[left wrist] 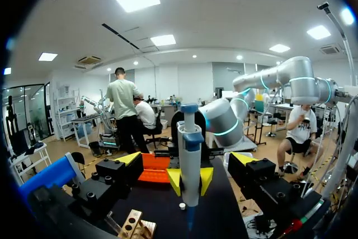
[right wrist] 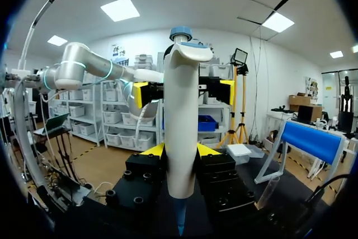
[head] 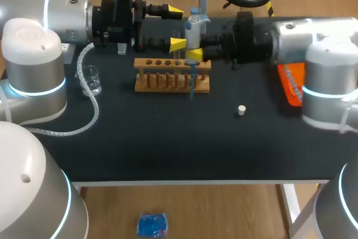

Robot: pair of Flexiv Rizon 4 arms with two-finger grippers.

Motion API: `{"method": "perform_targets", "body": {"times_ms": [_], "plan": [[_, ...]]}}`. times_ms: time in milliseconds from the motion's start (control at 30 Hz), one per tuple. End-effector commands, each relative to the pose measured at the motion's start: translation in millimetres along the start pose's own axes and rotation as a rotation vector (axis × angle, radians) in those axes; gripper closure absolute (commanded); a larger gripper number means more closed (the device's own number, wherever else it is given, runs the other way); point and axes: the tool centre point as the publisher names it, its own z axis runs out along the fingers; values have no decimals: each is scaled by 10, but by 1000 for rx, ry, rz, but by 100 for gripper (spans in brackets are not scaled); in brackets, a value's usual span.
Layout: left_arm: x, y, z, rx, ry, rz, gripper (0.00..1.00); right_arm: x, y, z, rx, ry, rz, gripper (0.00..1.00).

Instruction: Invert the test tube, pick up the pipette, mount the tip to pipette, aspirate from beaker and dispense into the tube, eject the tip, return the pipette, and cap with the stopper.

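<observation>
My right gripper [head: 193, 54] is shut on the white pipette [head: 193, 26] with a blue cap and holds it upright. The pipette's blue tip [head: 192, 89] hangs down over the wooden tube rack [head: 168, 76]. In the right wrist view the pipette [right wrist: 180, 132] fills the gap between my right gripper's [right wrist: 180, 150] fingers. My left gripper [head: 176, 27] stands wide open, both yellow fingers just left of the pipette's upper part, clear of it. The left wrist view shows the pipette [left wrist: 190, 166] ahead of that open gripper [left wrist: 187, 158]. I can make out the test tube in the rack.
A glass beaker [head: 90, 79] stands at the left of the dark table. A small white stopper [head: 241, 110] lies right of the rack. An orange tip box [head: 291, 85] sits at the right, under my right arm.
</observation>
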Motion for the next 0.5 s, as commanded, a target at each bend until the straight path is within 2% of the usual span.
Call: {"method": "perform_targets", "body": {"times_ms": [33, 333, 500], "plan": [[-4, 7, 13, 3, -2, 2, 0, 1, 12, -571, 6, 83, 3, 100], [-4, 7, 13, 3, -2, 2, 0, -132, -18, -1348, -6, 119, 6, 100], [-4, 7, 13, 3, -2, 2, 0, -295, -22, -1790, -10, 92, -6, 100]]}}
